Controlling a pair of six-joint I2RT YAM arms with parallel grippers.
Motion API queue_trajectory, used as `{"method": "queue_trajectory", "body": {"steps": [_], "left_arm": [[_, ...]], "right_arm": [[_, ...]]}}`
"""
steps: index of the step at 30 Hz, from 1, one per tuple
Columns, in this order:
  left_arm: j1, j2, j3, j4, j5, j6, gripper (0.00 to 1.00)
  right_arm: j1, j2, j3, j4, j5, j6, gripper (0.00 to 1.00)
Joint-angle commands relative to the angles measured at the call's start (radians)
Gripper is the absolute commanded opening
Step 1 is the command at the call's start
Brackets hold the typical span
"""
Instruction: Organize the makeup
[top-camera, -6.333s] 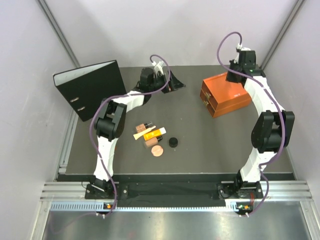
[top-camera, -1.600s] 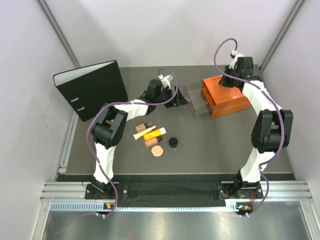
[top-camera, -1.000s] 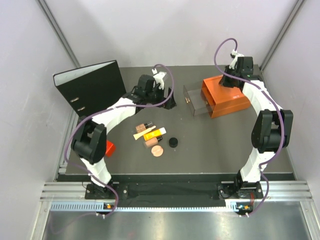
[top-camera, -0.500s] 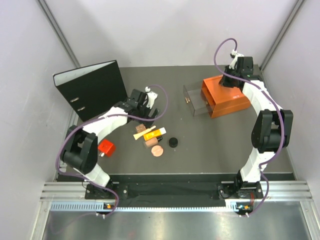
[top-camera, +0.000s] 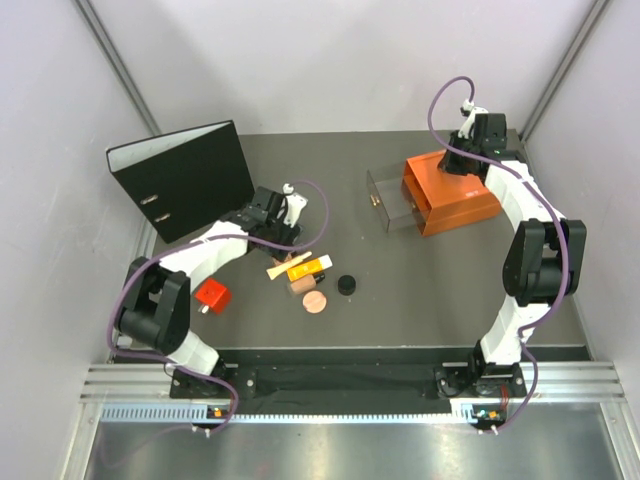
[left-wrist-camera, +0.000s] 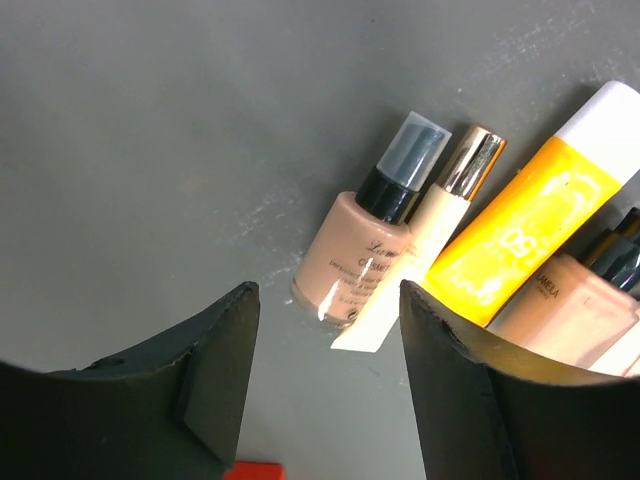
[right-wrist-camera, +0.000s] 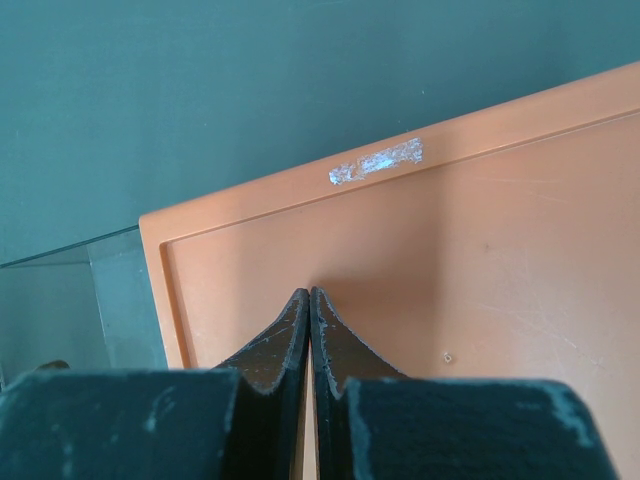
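The left gripper (left-wrist-camera: 323, 300) hangs released, jaws apart and empty, just above the makeup (top-camera: 303, 272) near the middle of the dark table (top-camera: 430, 290). Beneath it lie a beige foundation bottle (left-wrist-camera: 362, 258) with a clear cap, a cream stick (left-wrist-camera: 441, 212) with a gold cap touching its side, and an orange-yellow tube (left-wrist-camera: 523, 240) beside that; all 3 lie flat, side by side. A round pink-tan compact (top-camera: 315, 301) and a small black jar (top-camera: 346, 284) sit just in front of the cluster. A red object (top-camera: 211, 295) rests to the left and a black binder (top-camera: 185, 178) stands at the far left. The right gripper (right-wrist-camera: 309, 292), fingers clenched together on nothing, touches the top of the orange box (right-wrist-camera: 450, 250), whose clear drawer (top-camera: 385, 200) stands pulled out.
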Motion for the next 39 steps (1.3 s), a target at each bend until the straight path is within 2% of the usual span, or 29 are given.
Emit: {"method": "queue_trajectory", "body": {"steps": [1, 8, 11, 12, 13, 15, 17, 19, 22, 25, 27, 29, 30, 39], "left_arm": [[0.022, 0.04, 0.015, 0.037, 0.054, 0.014, 0.63], [0.031, 0.088, 0.038, 0.052, 0.116, 0.002, 0.64], [0.031, 0.108, 0.037, 0.066, 0.119, -0.003, 0.61], [0.031, 0.116, 0.038, 0.068, 0.119, -0.006, 0.58], [0.031, 0.132, 0.046, 0.068, 0.116, -0.006, 0.48], [0.031, 0.165, 0.057, 0.066, 0.116, -0.01, 0.38], [0.031, 0.189, 0.078, 0.066, 0.12, -0.015, 0.36], [0.031, 0.229, 0.109, 0.055, 0.121, -0.02, 0.19], [0.031, 0.283, 0.156, 0.04, 0.136, -0.033, 0.18], [0.031, 0.33, 0.204, 0.025, 0.147, -0.05, 0.23], [0.031, 0.361, 0.224, 0.02, 0.156, -0.062, 0.24], [0.031, 0.376, 0.248, 0.015, 0.188, -0.075, 0.13], [0.031, 0.389, 0.262, 0.017, 0.193, -0.079, 0.0], [0.031, 0.329, 0.38, 0.066, 0.257, -0.15, 0.0]], "right_arm": [[-0.002, 0.038, -0.039, -0.106, 0.0, -0.017, 0.0], [-0.004, 0.041, -0.04, -0.106, 0.006, -0.02, 0.0], [-0.005, 0.044, -0.039, -0.108, 0.003, -0.019, 0.0], [-0.004, 0.046, -0.037, -0.106, 0.003, -0.019, 0.0], [-0.004, 0.049, -0.037, -0.106, 0.003, -0.019, 0.0], [-0.004, 0.05, -0.034, -0.106, 0.0, -0.019, 0.0], [-0.005, 0.053, -0.033, -0.108, -0.003, -0.017, 0.0], [-0.004, 0.056, -0.031, -0.106, -0.006, -0.017, 0.0], [-0.004, 0.055, -0.031, -0.108, -0.003, -0.017, 0.0], [-0.004, 0.058, -0.027, -0.108, -0.001, -0.017, 0.0], [-0.004, 0.058, -0.025, -0.108, -0.001, -0.017, 0.0], [-0.004, 0.059, -0.019, -0.109, -0.001, -0.019, 0.0], [-0.004, 0.064, -0.014, -0.114, -0.001, -0.019, 0.0], [-0.004, 0.069, 0.0, -0.118, -0.001, -0.017, 0.0]]}}
